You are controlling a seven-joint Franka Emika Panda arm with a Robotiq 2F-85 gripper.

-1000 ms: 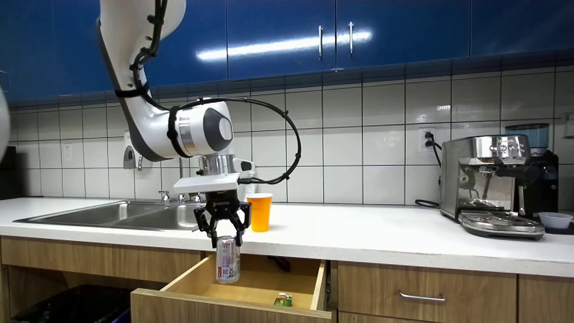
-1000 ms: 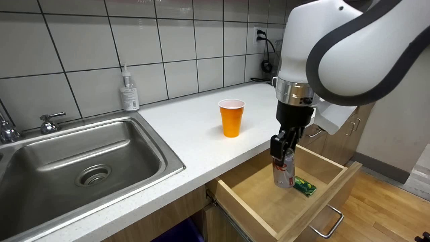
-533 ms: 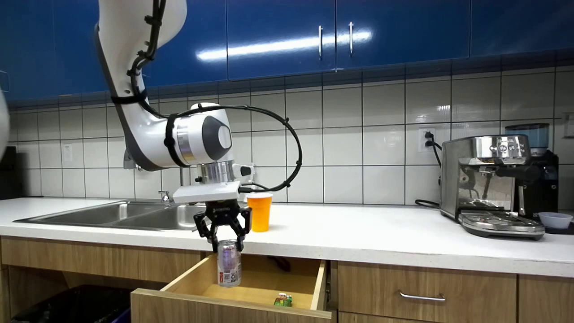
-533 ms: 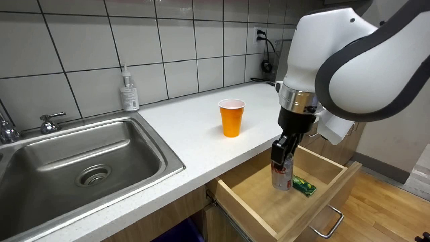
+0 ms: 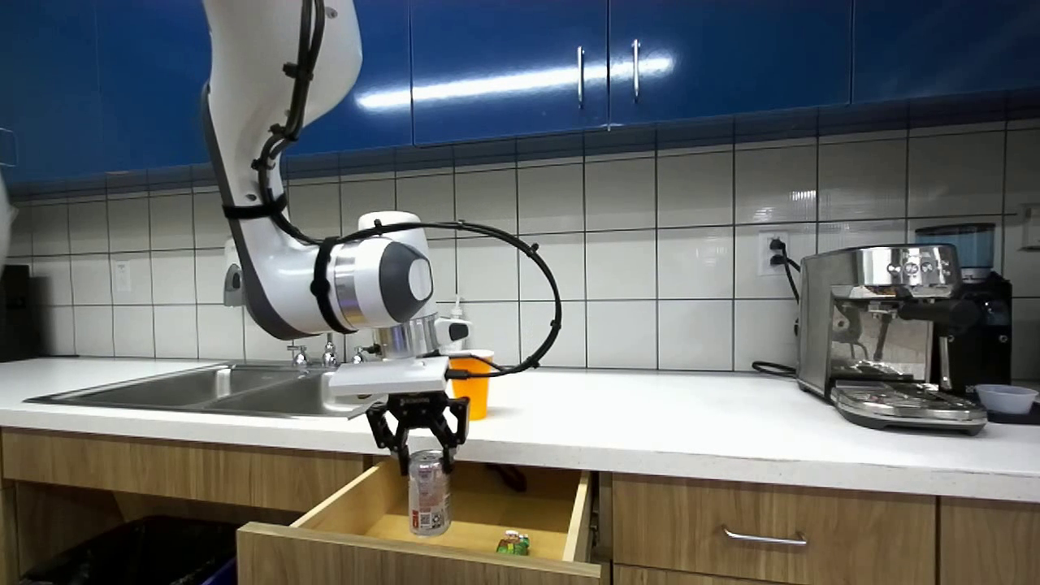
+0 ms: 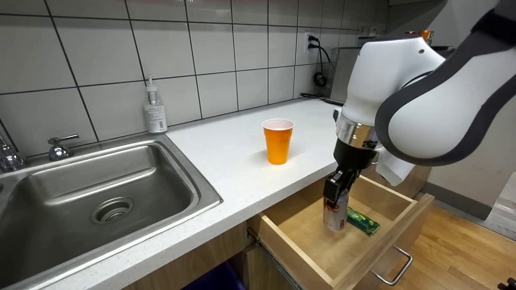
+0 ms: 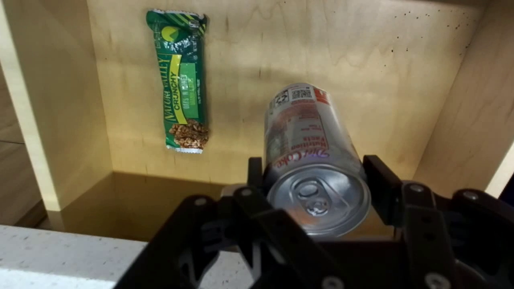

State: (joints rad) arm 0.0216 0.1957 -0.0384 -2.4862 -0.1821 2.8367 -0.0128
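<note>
A silver Diet Coke can (image 5: 428, 500) stands close to upright in the grip of my gripper (image 5: 426, 465), seen in both exterior views. In the wrist view the can (image 7: 309, 124) has its unopened lid towards the camera, and one black finger (image 7: 379, 180) presses each side near the top. The can is within the pulled-out wooden drawer (image 6: 306, 257); whether its base touches the drawer floor I cannot tell. A green Nature Valley bar (image 7: 180, 80) lies flat in the drawer beside the can, apart from it. In an exterior view the bar (image 6: 363, 221) is partly behind the can.
An orange cup (image 6: 278, 143) stands on the white counter (image 6: 225, 161) above the drawer. To one side is a steel sink (image 6: 121, 181) with a soap bottle (image 6: 155, 112) behind it. A coffee machine (image 5: 886, 333) sits farther along the counter. Dark specks mark the drawer floor.
The arm has come down, carrying the can lower into the drawer. In an exterior view it has also shifted slightly right over the last half second. The grip on the can is unchanged.
</note>
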